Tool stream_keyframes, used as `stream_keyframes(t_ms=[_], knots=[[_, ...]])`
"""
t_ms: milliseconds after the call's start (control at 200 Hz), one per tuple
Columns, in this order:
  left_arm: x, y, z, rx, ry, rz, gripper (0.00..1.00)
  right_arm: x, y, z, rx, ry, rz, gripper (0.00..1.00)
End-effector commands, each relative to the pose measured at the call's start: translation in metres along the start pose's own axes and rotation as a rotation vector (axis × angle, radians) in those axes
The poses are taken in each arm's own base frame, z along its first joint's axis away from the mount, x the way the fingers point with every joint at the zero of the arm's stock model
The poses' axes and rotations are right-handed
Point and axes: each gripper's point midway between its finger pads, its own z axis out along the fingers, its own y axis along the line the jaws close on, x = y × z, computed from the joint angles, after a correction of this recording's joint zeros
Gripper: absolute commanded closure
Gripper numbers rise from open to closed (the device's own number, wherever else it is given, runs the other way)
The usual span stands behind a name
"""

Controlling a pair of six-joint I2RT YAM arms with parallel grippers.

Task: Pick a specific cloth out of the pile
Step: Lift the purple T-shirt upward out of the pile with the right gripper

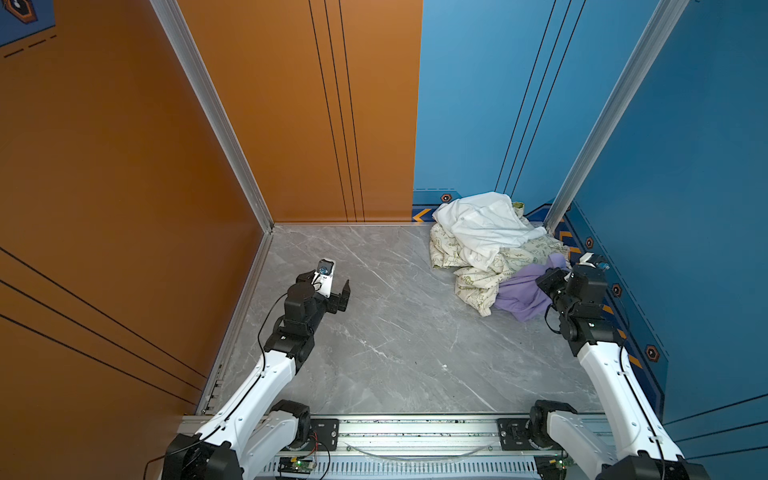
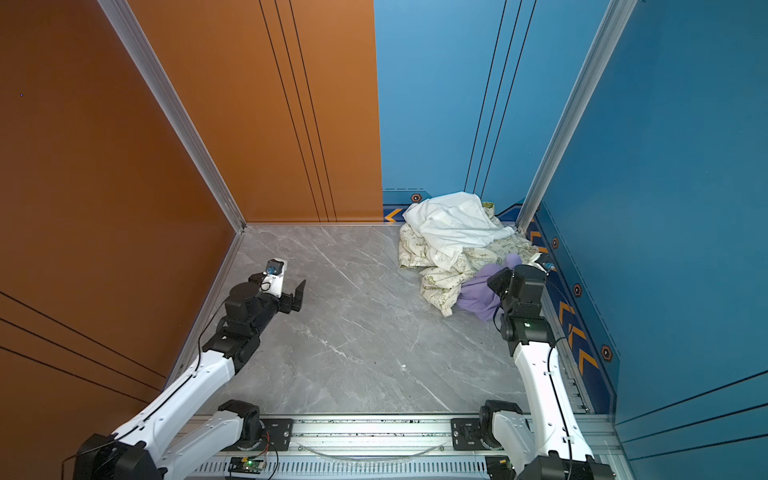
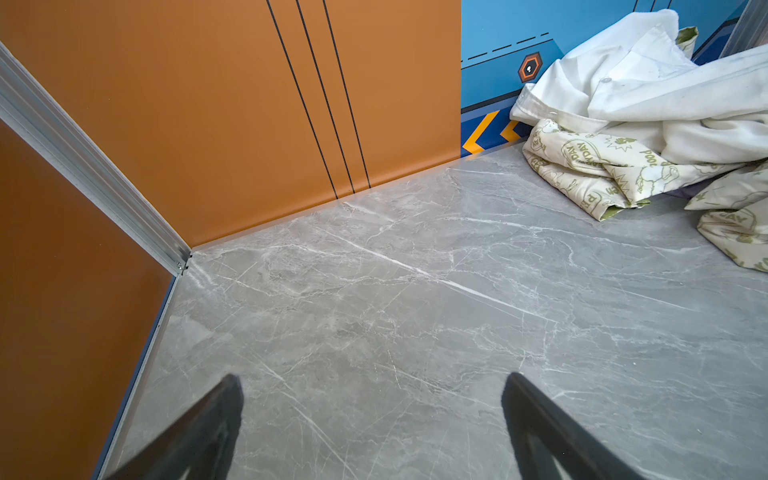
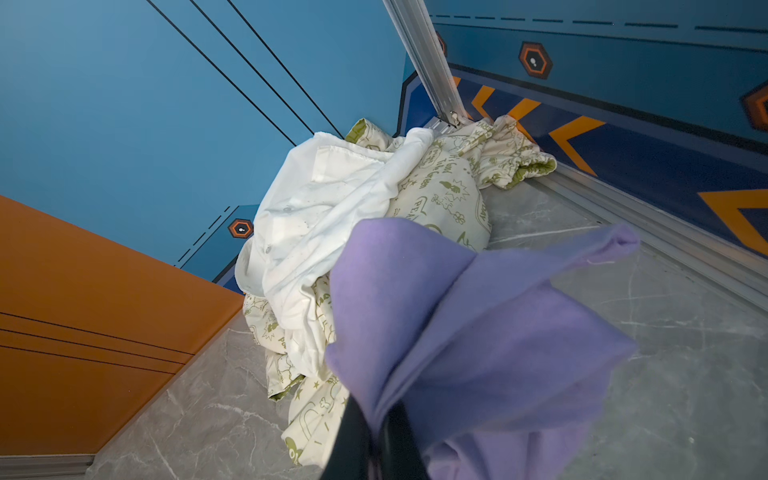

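Left fingers [image 3: 216, 419]: spread wide and holding nothing. In your left wrist view only grey marbled counter [image 3: 374, 291] shows in the gap. In both top views they [image 1: 345, 293] sit over the left part of the counter, near the orange wall [image 1: 124, 187] and well apart from the clothes.
Pile [image 1: 478, 249]: pushed into the far right corner against the blue wall [image 1: 478, 104].
White shirt [image 1: 482, 220]: crumpled on top of the pile, at its back.
Cream cloth [image 1: 478, 278]: green doodle print, lying under the white shirt and spilling forward onto the counter.
Cloth [image 1: 519, 297]: the lilac one. It is at the pile's near right edge, touching the cream cloth and partly lying on the counter beside the right wall; you can see it in both top views [image 2: 478, 291].
Right fingers [image 4: 353, 444]: pressed together on a bunched fold of the cloth [image 4: 457, 311] — in your right wrist view the lilac fabric fans out from the pinch.
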Motion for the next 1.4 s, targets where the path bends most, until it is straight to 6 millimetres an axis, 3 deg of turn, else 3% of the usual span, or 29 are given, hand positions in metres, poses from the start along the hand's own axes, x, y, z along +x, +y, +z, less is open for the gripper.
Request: stream_keyframes(t_ms=[0,731,1026,1397], knots=[[0.001,0.0,-0.003,-0.014,-0.01,0.02,0.02,-0.031,0.025,-0.014,-0.053,-0.094,0.011,1.0],[-0.001,0.001,-0.005,-0.022,-0.02,0.03,0.02,-0.11,0.129,-0.052,-0.266,-0.295,-0.136,1.0],[0.001,0.002,-0.005,-0.025,-0.016,0.033,0.02,-0.133,0.157,-0.069,-0.312,-0.359,-0.203,1.0],[0.0,0.002,-0.005,-0.027,-0.019,0.035,0.02,-0.145,0.186,-0.091,-0.36,-0.416,-0.292,1.0]])
